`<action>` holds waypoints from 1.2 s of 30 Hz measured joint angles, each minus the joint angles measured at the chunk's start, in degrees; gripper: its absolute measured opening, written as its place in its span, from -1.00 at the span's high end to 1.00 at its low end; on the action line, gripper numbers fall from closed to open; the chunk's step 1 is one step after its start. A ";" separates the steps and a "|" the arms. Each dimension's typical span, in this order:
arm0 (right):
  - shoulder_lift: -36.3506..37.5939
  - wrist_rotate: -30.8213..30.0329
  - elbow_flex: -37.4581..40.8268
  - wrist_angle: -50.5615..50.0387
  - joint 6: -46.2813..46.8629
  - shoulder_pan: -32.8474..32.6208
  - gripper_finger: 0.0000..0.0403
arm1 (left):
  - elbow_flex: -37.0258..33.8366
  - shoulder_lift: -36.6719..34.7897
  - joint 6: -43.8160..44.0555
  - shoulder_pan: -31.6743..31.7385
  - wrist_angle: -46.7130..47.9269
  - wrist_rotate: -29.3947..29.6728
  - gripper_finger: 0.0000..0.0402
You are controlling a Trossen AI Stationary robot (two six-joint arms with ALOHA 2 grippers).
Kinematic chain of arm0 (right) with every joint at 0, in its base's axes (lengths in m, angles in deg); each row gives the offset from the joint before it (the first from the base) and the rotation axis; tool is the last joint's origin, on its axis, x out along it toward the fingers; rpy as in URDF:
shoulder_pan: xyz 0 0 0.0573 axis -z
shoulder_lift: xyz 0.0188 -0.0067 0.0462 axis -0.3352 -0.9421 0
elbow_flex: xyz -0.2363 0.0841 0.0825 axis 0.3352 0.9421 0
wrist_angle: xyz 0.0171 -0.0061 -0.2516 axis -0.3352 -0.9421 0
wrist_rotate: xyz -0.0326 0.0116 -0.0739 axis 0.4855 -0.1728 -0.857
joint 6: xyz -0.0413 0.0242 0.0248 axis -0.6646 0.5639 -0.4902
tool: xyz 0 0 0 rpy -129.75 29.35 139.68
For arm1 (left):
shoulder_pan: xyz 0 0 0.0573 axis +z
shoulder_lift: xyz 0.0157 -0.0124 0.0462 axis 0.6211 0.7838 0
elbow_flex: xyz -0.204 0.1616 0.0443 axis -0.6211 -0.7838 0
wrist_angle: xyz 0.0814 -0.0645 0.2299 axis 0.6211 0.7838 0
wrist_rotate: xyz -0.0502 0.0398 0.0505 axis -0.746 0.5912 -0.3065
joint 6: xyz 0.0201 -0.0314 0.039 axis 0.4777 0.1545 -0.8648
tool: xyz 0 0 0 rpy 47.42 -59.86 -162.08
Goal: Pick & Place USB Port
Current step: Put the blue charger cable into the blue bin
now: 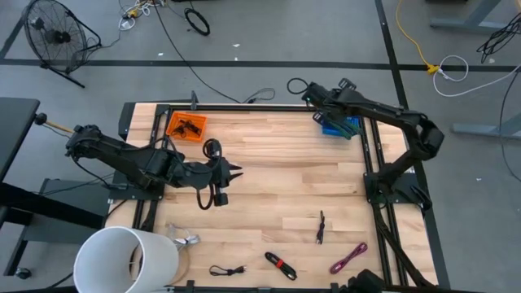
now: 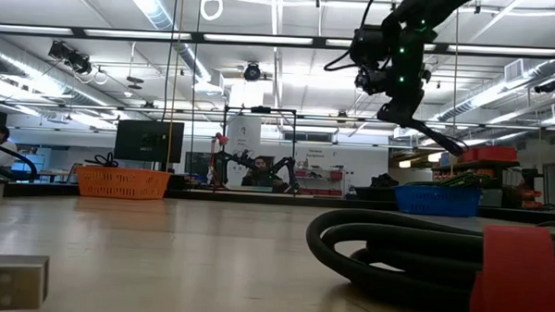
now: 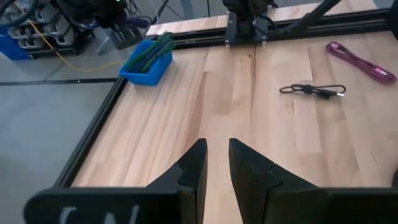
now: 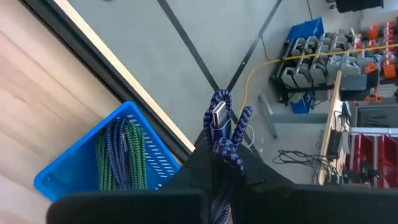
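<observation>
The floor (image 1: 269,41) around the worktop (image 1: 277,183) was grey concrete, crossed by dark taped lines, with loose cables trailing over it, one of them yellow (image 1: 411,37). A black pedestal fan (image 1: 55,37) stood off one far corner. Overhead ran long strip lights (image 2: 281,40) under a ceiling of exposed ducts. A dark monitor (image 2: 148,140) stood on a bench at the back, and a person (image 2: 258,171) sat farther off. Red storage bins (image 4: 373,149) lined shelving by the wall.
</observation>
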 joint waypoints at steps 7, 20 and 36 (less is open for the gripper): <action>-3.35 -3.50 0.00 0.10 0.03 2.01 0.92 | 0.00 0.00 0.87 0.00 1.15 -0.34 0.64; -5.26 -5.54 13.47 5.67 -1.08 3.49 0.92 | 0.00 0.09 1.88 0.00 2.10 -0.34 0.64; -5.06 -4.69 17.90 12.01 -3.89 2.52 0.92 | 0.00 0.09 1.68 0.52 1.59 -0.27 0.64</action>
